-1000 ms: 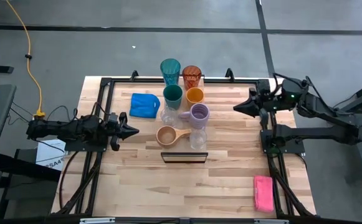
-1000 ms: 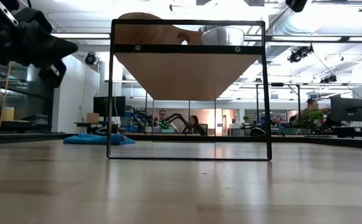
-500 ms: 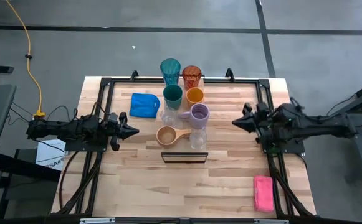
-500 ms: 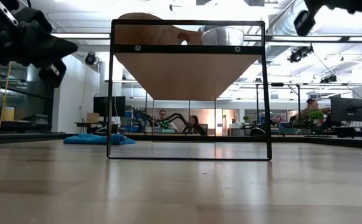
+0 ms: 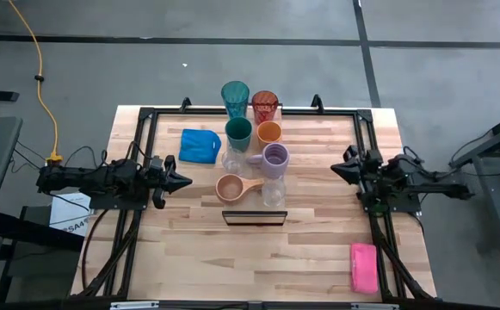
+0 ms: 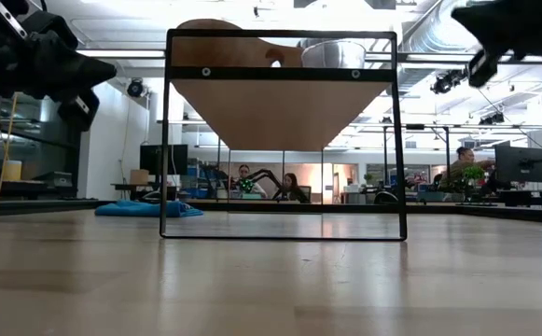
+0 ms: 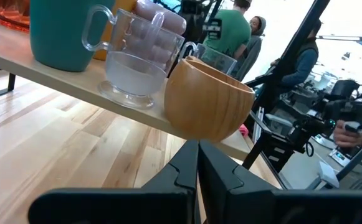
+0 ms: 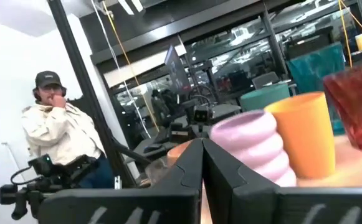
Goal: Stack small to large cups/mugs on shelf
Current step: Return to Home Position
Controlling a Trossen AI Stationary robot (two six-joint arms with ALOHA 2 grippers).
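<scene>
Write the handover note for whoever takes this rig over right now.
Left gripper: shut, empty, left of the black-framed light-wood shelf. Right gripper: shut, empty, right of it.
All eight vessels stand in pairs on it, front to back: tan wooden mug, clear glass; clear handled glass, lavender ribbed mug; dark green cup, orange cup; tall teal tumbler, red cup.
Done: stacking, it seems. Left: perhaps parking arms.

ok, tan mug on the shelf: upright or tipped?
Upright. In the high view the tan mug shows its open mouth from above; the left wrist view shows its base resting on the shelf.
</scene>
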